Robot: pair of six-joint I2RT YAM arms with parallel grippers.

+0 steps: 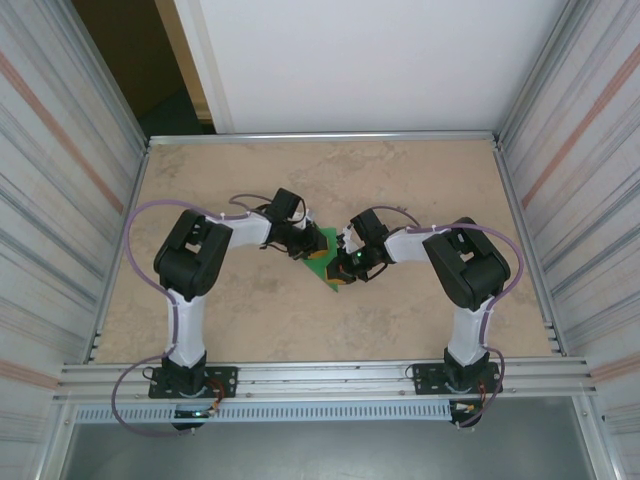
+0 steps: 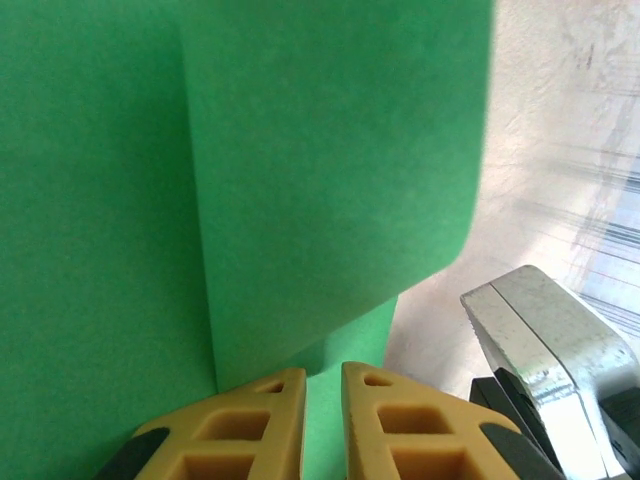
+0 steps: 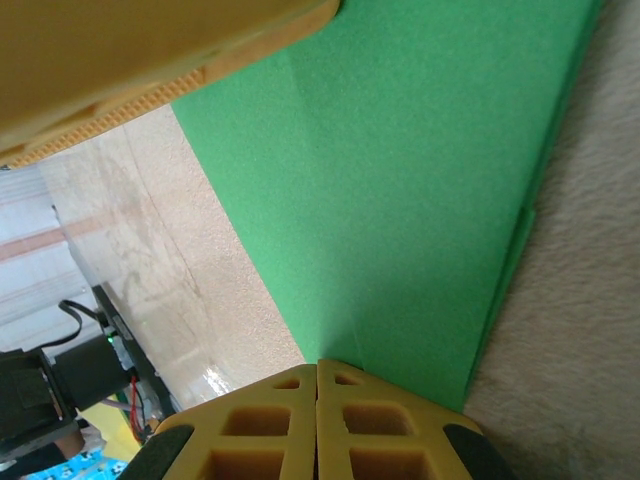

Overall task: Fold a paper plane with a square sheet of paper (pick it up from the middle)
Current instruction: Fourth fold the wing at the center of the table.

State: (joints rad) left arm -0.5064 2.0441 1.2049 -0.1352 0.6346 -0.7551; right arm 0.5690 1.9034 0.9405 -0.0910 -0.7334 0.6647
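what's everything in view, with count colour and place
paper: one, bright green, folded in layers, mid-table between the pincers
table: one, beige marbled, under everything
side walls: two, ribbed silver, left and right
back panel: one, white, far edge
rail: one, silver, near edge
arms: two, black and white, based on the rail
left pincer: one, tan fingers, part open by the paper with a narrow gap
right pincer: one, tan fingers, shut on the paper's edge

Beige marbled table (image 1: 420,170) — ribbed metal walls (image 1: 580,150) either side, white panel (image 1: 370,60) behind.
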